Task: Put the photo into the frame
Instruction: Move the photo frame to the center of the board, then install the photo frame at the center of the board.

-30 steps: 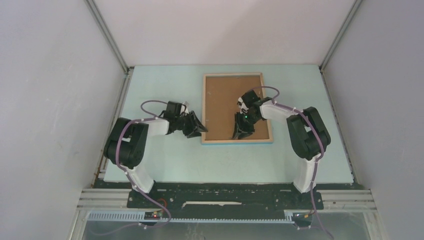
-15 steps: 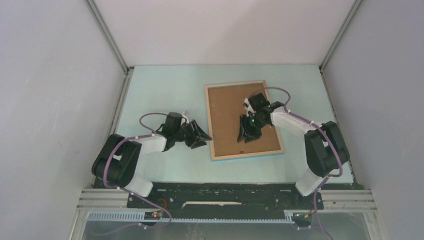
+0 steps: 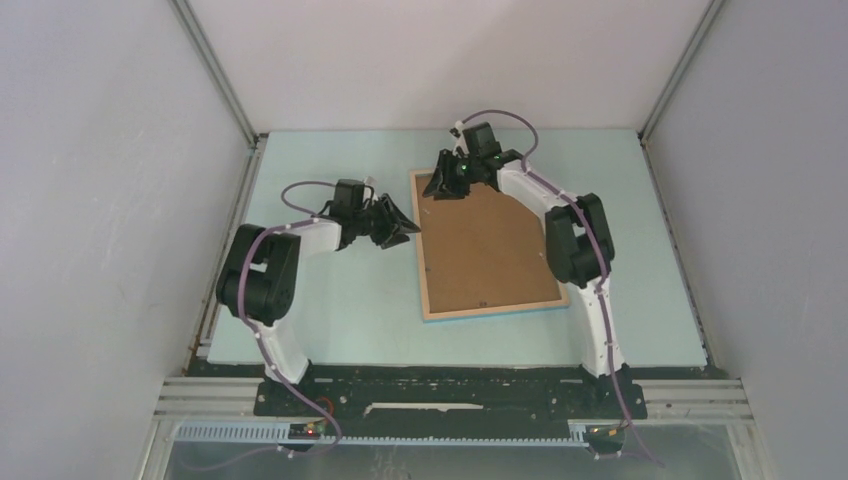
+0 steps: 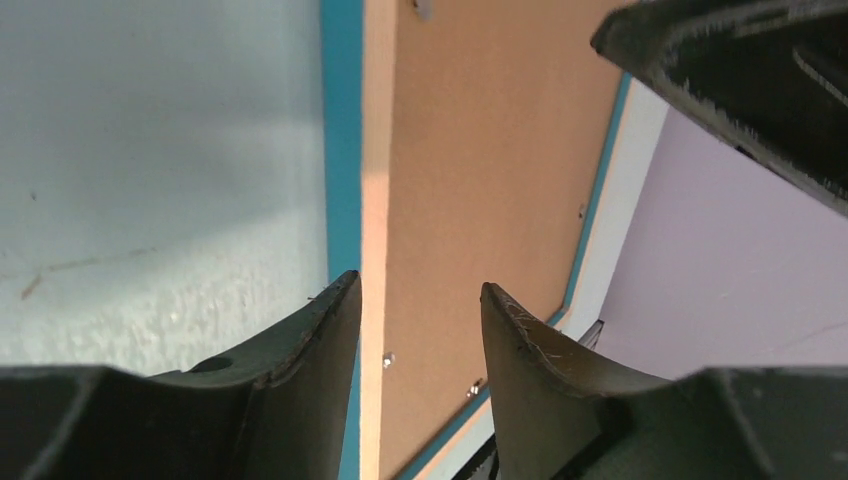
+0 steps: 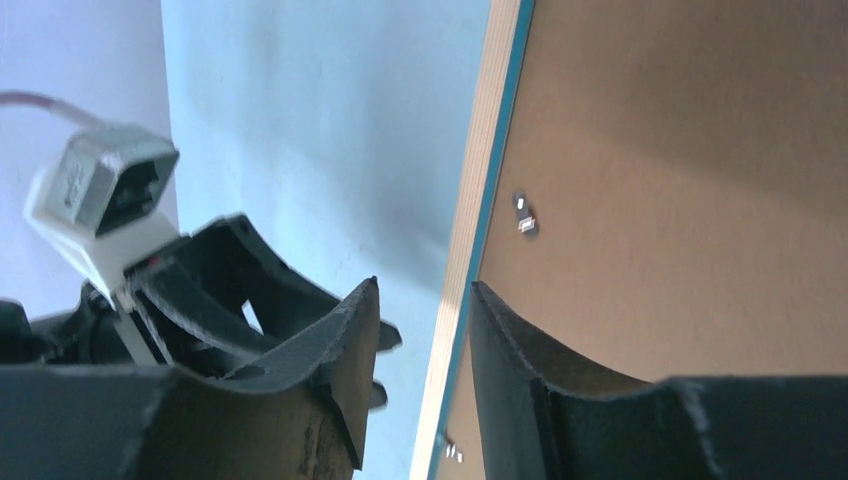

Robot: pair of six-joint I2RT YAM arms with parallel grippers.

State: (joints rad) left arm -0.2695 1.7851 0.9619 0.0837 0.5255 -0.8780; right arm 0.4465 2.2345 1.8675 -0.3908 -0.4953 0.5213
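Note:
The frame (image 3: 419, 262) lies face down on the mat, slightly turned, with its light wood rim and turquoise edge showing. The brown backing board (image 3: 490, 250) fills it. The photo is out of view. My left gripper (image 3: 400, 222) stands open at the frame's left rim. In the left wrist view that rim (image 4: 372, 150) runs between the fingers of the left gripper (image 4: 420, 300). My right gripper (image 3: 441, 186) is open at the frame's far left corner. Its fingertips (image 5: 425, 300) straddle the wooden rim (image 5: 490, 150) there.
The pale blue-green mat (image 3: 330, 320) is walled by grey panels on the left, the back and the right. Small metal tabs (image 5: 523, 214) hold the board along the rim. The two grippers are close together at the frame's far left part.
The frame turned slightly and slid nearer early on. The right gripper left the board's near middle for the far left corner. The left gripper moved farther back along the frame's left rim.

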